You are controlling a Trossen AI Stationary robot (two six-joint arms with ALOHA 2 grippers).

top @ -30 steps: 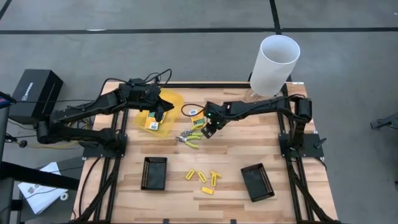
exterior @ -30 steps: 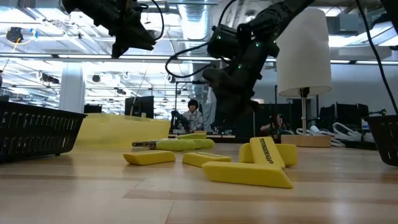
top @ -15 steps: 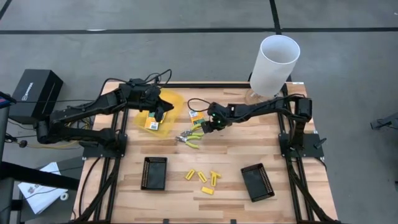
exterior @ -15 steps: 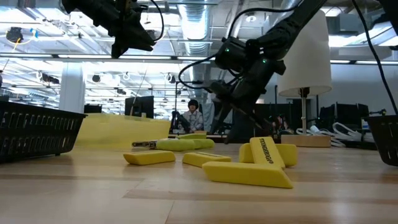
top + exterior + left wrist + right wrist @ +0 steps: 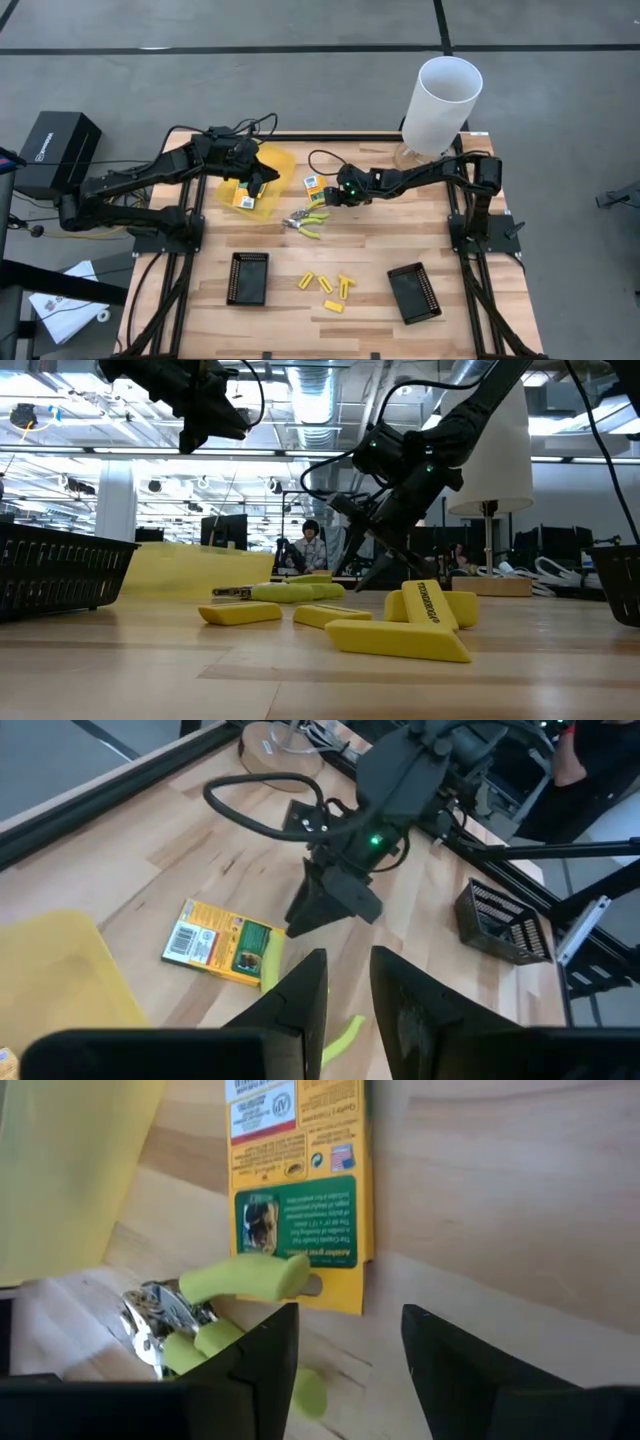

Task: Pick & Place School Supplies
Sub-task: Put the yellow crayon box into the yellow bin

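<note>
Packet (image 5: 300, 1180) flat, yellow with green panel, barcode label; right end effector (image 5: 340, 1355) parted, empty

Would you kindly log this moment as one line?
right tool: open, low by packet and pliers | left tool: over yellow bin, empty

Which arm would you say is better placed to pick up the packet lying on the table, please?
Right: the right gripper hangs open beside the packet, which shows in its wrist view, while the left gripper is over the yellow container.
</note>
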